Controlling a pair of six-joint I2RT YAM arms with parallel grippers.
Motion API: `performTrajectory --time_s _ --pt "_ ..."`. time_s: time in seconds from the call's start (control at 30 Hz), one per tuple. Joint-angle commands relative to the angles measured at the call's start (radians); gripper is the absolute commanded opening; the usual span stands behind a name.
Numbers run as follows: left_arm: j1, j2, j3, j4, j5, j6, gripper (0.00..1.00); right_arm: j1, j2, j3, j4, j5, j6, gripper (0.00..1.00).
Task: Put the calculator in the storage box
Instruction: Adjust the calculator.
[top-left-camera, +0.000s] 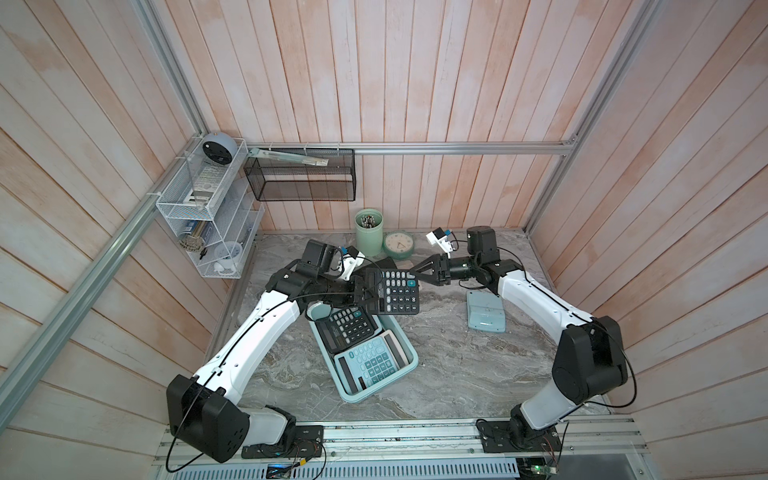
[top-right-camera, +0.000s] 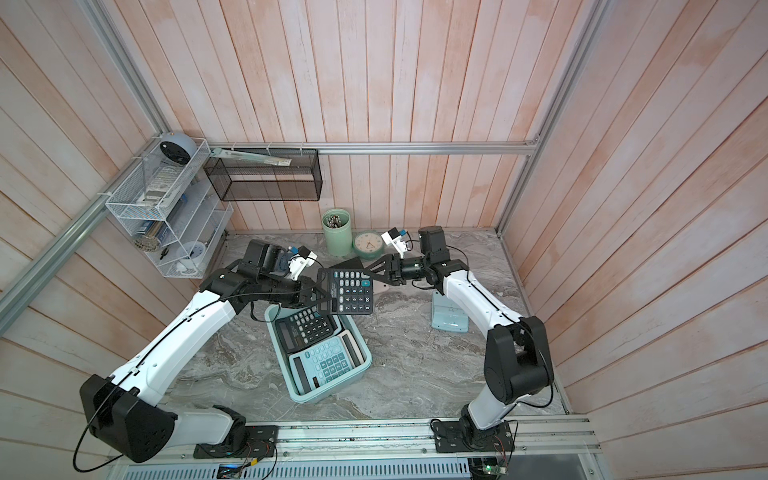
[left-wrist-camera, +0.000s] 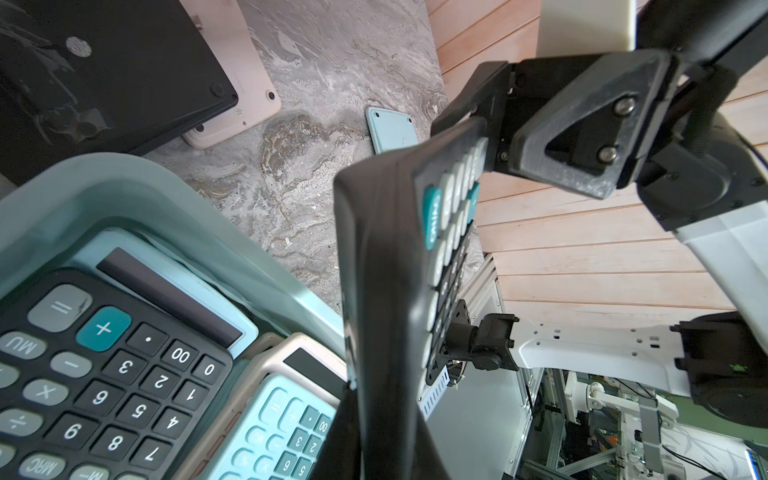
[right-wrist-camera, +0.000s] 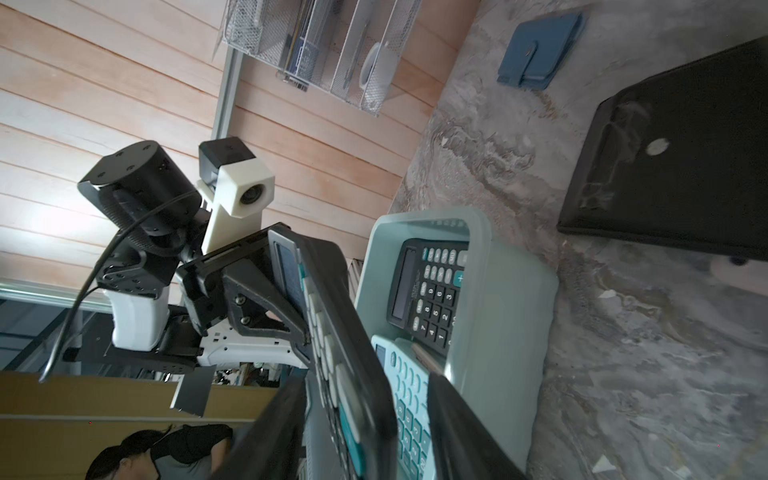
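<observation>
black calculator (top-left-camera: 395, 297) hangs in the air over the box's (top-left-camera: 353, 397) far end, long axis running arm to arm. left gripper (top-left-camera: 365, 293) is clenched on its display end; right gripper (top-left-camera: 415, 276) sits astride the key end, jaws not touching.

**Black calculator (top-left-camera: 395, 291) aloft over storage box (top-left-camera: 357, 397)**

Desk model, white and teal keys, face up, probably slightly tilted. Clamped at display end in left pincer (top-left-camera: 365, 291), hanging over the box's far end. Shallow light aqua tub, skewed on table (top-left-camera: 457, 365), holding second black calculator (top-left-camera: 349, 328) and aqua calculator (top-left-camera: 370, 365), both face up.
</observation>
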Motion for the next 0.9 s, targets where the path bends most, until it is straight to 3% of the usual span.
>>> performTrajectory --time_s 0.0,0.2,0.3,0.37,0.43,0.7,0.87 --pt "0.005 0.000 0.004 0.050 0.057 0.000 0.00 0.000 0.015 -0.052 0.335 -0.112 0.250 0.41" --pt "0.005 0.003 -0.014 0.075 0.077 -0.015 0.00 0.003 0.062 -0.134 0.958 -0.138 0.736 0.25" --pt "0.007 0.003 -0.023 0.093 0.079 -0.029 0.00 0.001 0.154 -0.119 1.420 -0.124 1.137 0.09" --pt "0.015 0.005 -0.043 0.144 0.098 -0.073 0.00 0.011 0.200 -0.094 1.455 -0.125 1.186 0.00" --pt "0.028 0.006 -0.067 0.206 0.107 -0.130 0.00 0.022 0.223 -0.086 1.455 -0.117 1.185 0.00" --pt "0.117 -0.024 -0.178 0.435 0.095 -0.337 0.57 0.031 0.234 -0.078 1.454 -0.013 1.196 0.00" --pt "0.200 -0.140 -0.266 0.543 -0.009 -0.466 0.99 0.033 0.213 -0.083 1.377 0.068 1.142 0.00"
